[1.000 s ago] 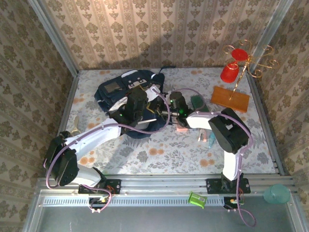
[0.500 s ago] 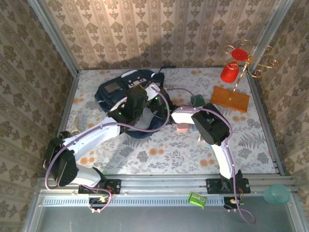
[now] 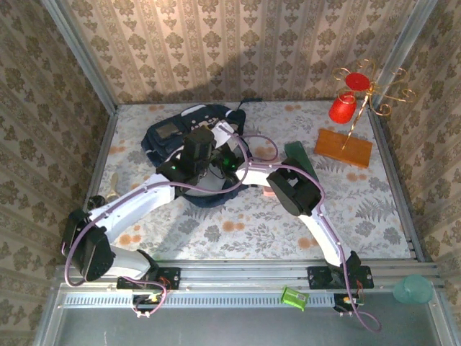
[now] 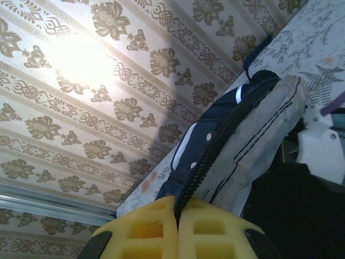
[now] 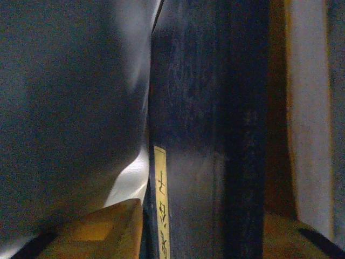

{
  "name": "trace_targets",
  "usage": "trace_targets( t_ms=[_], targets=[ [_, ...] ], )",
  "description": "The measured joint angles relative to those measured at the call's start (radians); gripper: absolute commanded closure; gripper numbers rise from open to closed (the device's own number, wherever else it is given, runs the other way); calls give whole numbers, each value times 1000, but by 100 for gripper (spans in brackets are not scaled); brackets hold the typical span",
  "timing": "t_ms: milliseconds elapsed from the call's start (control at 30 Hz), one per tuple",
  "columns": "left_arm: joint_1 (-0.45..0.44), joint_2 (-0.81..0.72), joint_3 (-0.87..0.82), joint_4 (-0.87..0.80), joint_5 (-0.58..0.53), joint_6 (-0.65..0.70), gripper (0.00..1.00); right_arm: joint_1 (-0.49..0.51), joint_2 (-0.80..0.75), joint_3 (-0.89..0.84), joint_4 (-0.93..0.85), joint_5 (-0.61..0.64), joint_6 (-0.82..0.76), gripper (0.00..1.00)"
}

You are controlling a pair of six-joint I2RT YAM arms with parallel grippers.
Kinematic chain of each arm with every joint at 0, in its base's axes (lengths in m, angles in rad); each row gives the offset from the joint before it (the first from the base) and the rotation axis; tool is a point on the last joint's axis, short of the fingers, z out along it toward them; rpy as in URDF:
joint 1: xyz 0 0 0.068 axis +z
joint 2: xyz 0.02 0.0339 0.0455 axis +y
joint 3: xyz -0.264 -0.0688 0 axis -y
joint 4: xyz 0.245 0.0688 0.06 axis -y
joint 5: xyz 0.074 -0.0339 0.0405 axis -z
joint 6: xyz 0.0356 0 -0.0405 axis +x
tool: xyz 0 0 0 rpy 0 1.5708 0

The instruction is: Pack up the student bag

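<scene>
— Where is the student bag?
— A little left of centre on the table, close to the back wall; the left gripper is pinched tight on its zip edge.
— And the right gripper?
— Inside the bag's mouth; its fingers stand apart either side of a dark flat slab with a pale label; whether they grip it, I cannot tell.

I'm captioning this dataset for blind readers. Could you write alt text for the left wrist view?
The left pincer, its yellow fingers closed together, pinches the zipper edge of the navy student bag, whose grey checked panel and white studded patches face the camera. Behind are patterned wallpaper and a strip of floral table.
</scene>
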Motion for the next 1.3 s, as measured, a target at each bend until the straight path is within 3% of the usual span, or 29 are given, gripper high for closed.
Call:
trace_targets(
  t_ms=[200, 400, 600, 867, 1100, 1300],
  targets=[
    [24, -4, 0, -15, 33, -39, 100, -17, -107, -187, 46, -21, -76, 46],
    [34, -4, 0, -26, 52, -61, 100, -28, -150, -224, 49, -71, -150, 75],
    [34, -4, 4, -42, 61, -83, 100, -28, -111, -152, 18, -121, -164, 83],
    [40, -4, 17, -56, 69, -106, 100, -28, -87, -86, -19, -173, -211, 69],
    [56, -4, 17, -57, 76, -129, 100, -60, -270, -373, 22, -298, -322, 59],
    [74, -4, -21, -35, 87, -174, 100, -125, -526, -553, 18, -443, -487, 53]
  ],
)
